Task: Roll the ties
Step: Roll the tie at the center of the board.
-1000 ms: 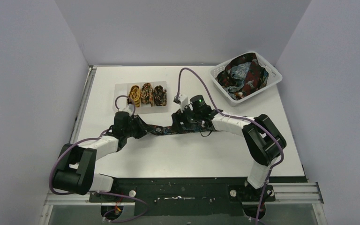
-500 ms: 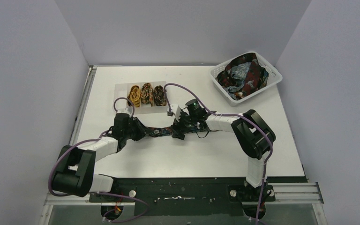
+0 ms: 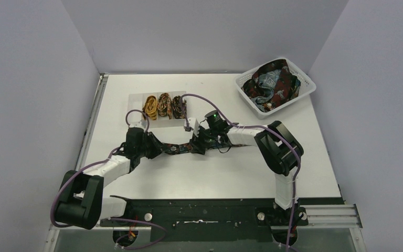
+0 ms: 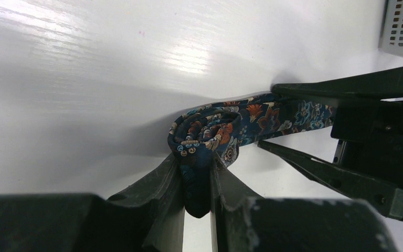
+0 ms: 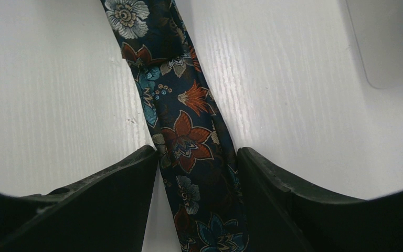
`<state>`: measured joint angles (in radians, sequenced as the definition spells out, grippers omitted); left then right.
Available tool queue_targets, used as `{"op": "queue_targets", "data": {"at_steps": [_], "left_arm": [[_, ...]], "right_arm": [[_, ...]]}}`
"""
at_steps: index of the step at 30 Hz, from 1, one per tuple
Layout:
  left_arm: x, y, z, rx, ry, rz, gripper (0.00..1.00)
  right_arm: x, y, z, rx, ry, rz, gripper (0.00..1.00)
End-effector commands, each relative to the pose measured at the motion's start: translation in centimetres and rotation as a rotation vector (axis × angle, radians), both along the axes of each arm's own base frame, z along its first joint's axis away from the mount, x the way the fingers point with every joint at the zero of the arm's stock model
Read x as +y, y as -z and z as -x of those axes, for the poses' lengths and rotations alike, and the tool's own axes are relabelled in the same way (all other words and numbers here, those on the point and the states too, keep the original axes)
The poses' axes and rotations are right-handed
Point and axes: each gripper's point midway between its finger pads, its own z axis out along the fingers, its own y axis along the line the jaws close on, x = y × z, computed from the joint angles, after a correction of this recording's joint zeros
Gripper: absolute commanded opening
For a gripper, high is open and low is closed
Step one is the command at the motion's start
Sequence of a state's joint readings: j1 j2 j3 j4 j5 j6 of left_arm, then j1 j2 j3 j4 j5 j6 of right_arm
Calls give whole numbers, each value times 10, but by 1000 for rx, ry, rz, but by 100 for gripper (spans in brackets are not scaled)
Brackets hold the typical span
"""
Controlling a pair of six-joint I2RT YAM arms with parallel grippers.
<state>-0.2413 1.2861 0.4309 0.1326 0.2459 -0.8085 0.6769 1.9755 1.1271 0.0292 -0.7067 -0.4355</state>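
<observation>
White table [image 3: 215,173], mid-frame: left fingers [image 4: 160,197] pinch the coiled end of the tie [image 4: 210,131], which runs rightward to the right fingers [image 5: 118,184], spread astride it.

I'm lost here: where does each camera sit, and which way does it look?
Top: fixed above and behind, looking down on the table; left arm and right arm show.
Left wrist: looks past the left pincer, clamped on the navy floral tie's coiled end.
Right wrist: looks down; right pincer straddles the tie.
Both wrists share that tie.

Open tabletop [image 3: 215,173] nearside; tray [image 3: 135,110], basket [image 3: 294,102] behind.
</observation>
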Motion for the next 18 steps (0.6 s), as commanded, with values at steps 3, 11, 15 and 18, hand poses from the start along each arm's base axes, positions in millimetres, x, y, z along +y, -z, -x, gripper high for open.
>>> {"op": "queue_targets", "data": {"at_steps": [3,11,15,18], "left_arm": [[7,-13,8,-28,-21,-14,8],[10,-6,39,-27,26,-18,9],[7,-8,53,-22,78,-9,9],[5,-14,55,-33,104,-9,9]], "right_arm": [[3,5,58,86,-47,-9,57],[5,3,82,99,16,-11,63],[9,-27,61,33,91,-62,69],[7,-39,51,7,104,-92,71]]}}
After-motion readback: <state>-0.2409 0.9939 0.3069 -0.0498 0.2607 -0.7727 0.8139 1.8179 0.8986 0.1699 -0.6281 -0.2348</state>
